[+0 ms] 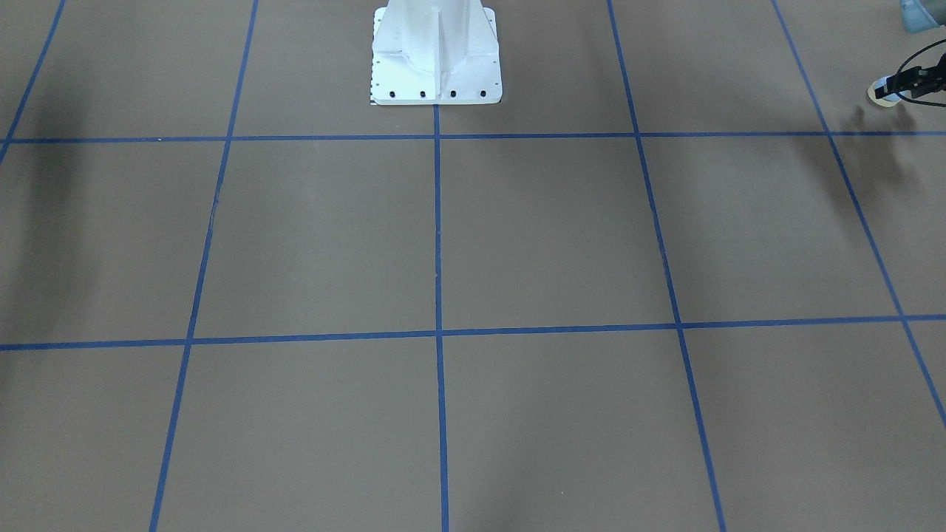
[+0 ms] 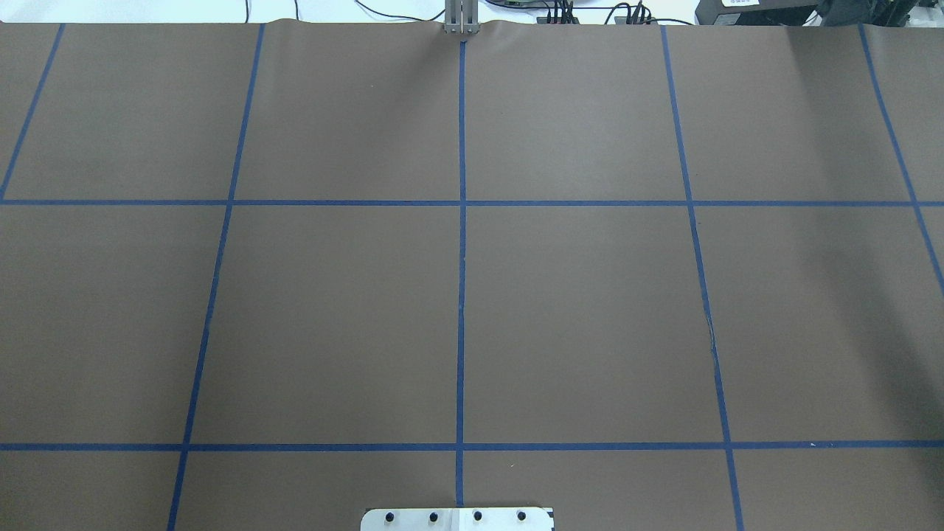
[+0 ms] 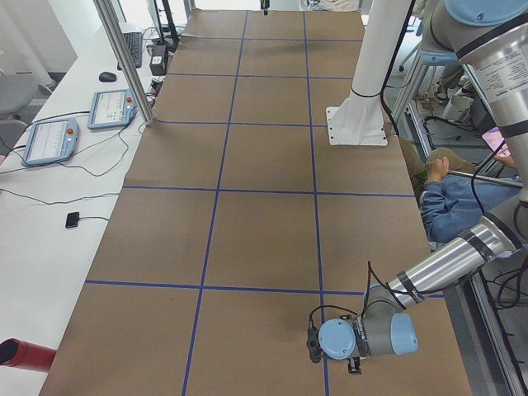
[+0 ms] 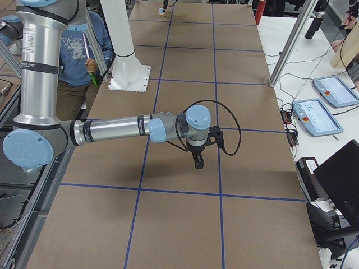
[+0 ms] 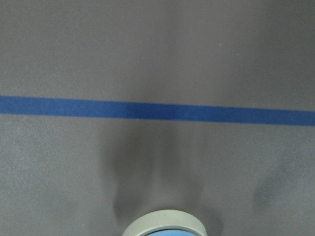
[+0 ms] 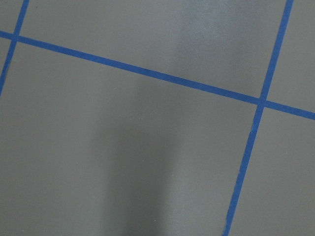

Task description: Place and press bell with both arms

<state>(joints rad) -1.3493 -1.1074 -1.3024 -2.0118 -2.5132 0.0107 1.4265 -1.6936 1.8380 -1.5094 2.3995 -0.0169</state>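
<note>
Front view: left claw [image 1: 905,83] at the bell [image 1: 881,94], 2 o'clock, grip unclear; wrist view catches only its rim. The right claw [image 4: 198,163]: cannot tell.

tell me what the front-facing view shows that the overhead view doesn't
Only the front-facing view: the bell at that view's far right edge, with the left gripper right at it. Whether its fingers clamp the bell is unclear.
Only the overhead view: cables and dark equipment beyond the table's far edge.
Both: the white pedestal base and the brown table marked with a blue tape grid.
</note>
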